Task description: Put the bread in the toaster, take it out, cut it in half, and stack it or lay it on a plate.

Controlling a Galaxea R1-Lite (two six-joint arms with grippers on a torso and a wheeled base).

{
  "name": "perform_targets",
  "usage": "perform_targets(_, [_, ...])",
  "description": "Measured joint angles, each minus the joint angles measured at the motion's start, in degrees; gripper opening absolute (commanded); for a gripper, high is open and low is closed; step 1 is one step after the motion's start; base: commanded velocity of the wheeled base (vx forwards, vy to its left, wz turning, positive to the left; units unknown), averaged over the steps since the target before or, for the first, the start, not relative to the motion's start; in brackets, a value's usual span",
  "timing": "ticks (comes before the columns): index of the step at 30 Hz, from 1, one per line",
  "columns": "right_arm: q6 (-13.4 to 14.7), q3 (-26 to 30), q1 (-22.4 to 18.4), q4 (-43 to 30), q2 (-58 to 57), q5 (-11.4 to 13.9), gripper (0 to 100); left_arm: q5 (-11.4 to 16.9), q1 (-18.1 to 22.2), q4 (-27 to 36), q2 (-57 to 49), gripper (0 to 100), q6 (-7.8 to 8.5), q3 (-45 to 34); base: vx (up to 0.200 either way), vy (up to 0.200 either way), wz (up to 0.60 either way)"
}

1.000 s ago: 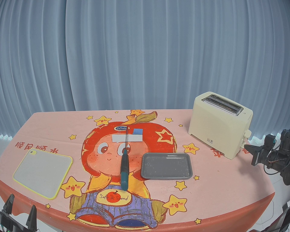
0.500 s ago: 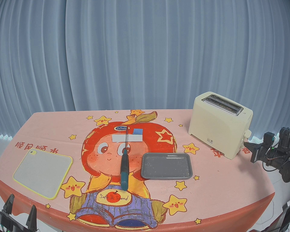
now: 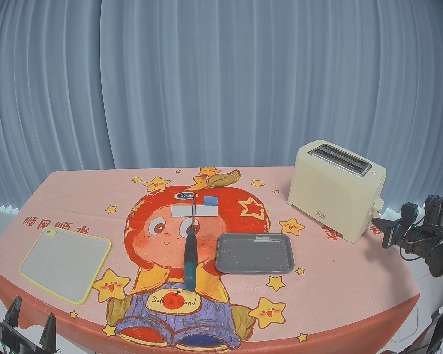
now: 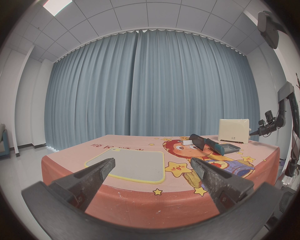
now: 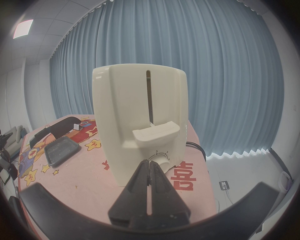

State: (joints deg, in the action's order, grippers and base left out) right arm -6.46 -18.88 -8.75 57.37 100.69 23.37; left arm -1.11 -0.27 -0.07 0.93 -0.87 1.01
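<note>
Right hand edged slightly closer to toaster.

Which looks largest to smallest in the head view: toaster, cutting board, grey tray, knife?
1. toaster.
2. cutting board.
3. grey tray.
4. knife, the slimmest.

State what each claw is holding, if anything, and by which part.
Nothing is held. The left claw is open and empty; the right claw is shut on nothing, pointing at the toaster at its control end.

Blue-grey curtains hang below a tiled ceiling with a lit panel, perhaps a sofa nearby.
</note>
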Motion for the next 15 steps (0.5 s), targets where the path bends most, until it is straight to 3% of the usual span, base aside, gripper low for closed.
perform_targets(15, [-0.1,0.4,0.1,0.0,0.2,0.0,0,0.0,0.0,0.0,0.0,100,0.0,0.0,0.0,0.0,0.0])
